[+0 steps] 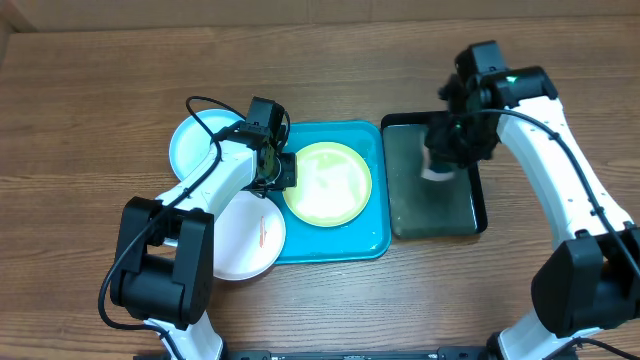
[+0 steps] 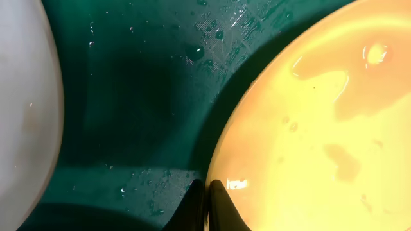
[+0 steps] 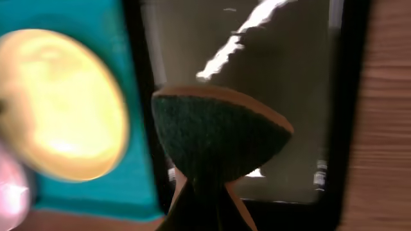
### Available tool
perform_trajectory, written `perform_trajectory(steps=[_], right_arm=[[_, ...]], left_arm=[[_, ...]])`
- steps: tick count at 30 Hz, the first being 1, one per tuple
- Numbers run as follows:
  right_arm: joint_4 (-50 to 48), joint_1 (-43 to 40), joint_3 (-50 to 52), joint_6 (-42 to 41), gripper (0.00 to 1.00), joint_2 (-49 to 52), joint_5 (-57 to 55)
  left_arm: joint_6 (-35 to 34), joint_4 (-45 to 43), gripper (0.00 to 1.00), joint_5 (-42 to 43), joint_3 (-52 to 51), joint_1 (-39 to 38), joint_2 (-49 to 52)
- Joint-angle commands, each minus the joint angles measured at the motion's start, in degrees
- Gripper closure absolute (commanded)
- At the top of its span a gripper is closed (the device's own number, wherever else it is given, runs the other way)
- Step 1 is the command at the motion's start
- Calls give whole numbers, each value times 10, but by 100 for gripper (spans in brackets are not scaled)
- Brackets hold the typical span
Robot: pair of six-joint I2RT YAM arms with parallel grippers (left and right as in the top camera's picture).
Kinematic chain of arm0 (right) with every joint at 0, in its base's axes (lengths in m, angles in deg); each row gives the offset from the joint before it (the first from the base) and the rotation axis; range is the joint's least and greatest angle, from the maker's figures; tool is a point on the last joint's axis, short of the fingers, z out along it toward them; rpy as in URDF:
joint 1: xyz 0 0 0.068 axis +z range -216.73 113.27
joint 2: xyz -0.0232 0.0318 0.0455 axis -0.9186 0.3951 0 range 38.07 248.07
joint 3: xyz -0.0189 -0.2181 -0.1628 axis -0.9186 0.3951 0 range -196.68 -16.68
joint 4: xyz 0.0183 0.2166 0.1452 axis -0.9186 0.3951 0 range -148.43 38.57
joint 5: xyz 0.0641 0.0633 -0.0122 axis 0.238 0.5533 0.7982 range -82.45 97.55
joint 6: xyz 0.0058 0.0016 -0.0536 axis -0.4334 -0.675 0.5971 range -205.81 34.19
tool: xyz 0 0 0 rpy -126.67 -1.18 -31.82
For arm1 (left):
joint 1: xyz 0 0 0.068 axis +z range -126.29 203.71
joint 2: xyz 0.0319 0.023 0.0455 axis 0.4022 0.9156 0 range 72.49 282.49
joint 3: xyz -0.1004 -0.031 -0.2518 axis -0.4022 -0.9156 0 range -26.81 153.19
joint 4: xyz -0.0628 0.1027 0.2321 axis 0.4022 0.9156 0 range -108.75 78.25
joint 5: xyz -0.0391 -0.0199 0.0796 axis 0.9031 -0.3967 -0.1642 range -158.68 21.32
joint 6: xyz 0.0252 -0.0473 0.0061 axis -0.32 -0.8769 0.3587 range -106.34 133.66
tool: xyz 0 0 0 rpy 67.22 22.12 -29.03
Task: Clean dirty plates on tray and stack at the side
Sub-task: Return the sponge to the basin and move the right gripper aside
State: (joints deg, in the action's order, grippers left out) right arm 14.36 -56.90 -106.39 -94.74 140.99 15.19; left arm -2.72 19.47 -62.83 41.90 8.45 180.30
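Left gripper [image 2: 205, 191] is clamped on the rim of the yellow-green plate [image 1: 330, 185], which lies in the turquoise tray [image 1: 372, 240]. Right gripper [image 3: 204, 192] pinches a sponge [image 3: 218, 138] above the black tray [image 1: 440, 215]. A blue plate [image 1: 192, 140] and a white plate [image 1: 240, 240] lie at the turquoise tray's left.

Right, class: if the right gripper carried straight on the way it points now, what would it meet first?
The black tray. The right gripper holds a green sponge pointing down at its wet floor, so the sponge would likely touch first; the gap is unclear.
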Motion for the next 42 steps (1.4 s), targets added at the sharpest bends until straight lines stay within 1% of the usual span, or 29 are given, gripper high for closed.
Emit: perform_trajectory(steps=[1, 6, 10, 14, 15, 17, 18, 19, 20, 24, 26, 27, 28, 34, 35, 41, 42], right_arm=[[-28, 6, 52, 4, 96, 0, -102], [-128, 7, 142, 5, 96, 0, -131], [-223, 7, 210, 6, 96, 1, -131], [-282, 7, 255, 36, 96, 1, -120], [-286, 7, 260, 37, 93, 1, -120], [-289, 7, 260, 37, 65, 1, -117], [-290, 7, 259, 37, 55, 0, -114], [-291, 7, 258, 37, 48, 0, -114], [-290, 7, 254, 37, 44, 0, -114], [-250, 5, 204, 33, 38, 0, -114], [-230, 3, 174, 31, 32, 0, -114], [-218, 0, 153, 30, 27, 0, -114], [-209, -4, 138, 29, 25, 0, -114], [-181, -57, 88, -10, 18, 0, -114], [-179, -78, 87, -16, 16, 0, -114], [-162, -174, 87, -20, 14, 0, -87], [-157, -195, 87, -20, 12, 0, -81]], left_arm=[[1, 0, 96, 2, -1, -1, 7], [1, 0, 95, 2, -1, -1, 7], [1, 0, 96, 5, -1, -1, 7], [1, -1, 95, 13, -1, -1, 7], [1, -1, 95, 13, -1, -1, 7], [1, -1, 95, 13, -1, -1, 7], [1, -1, 93, 13, -1, -1, 7], [1, -2, 91, 13, -1, -1, 7], [1, -2, 89, 13, -1, -1, 7], [1, -3, 80, 13, -1, -1, 7], [1, -3, 71, 13, -1, -1, 7], [1, -3, 68, 13, -1, -1, 7], [1, -3, 67, 13, -1, -1, 7], [1, -1, 67, 13, -1, -2, 7], [1, 1, 67, 12, -1, -3, 7], [1, 2, 68, 12, -4, -6, 17], [1, 2, 72, 12, -4, -5, 20]])
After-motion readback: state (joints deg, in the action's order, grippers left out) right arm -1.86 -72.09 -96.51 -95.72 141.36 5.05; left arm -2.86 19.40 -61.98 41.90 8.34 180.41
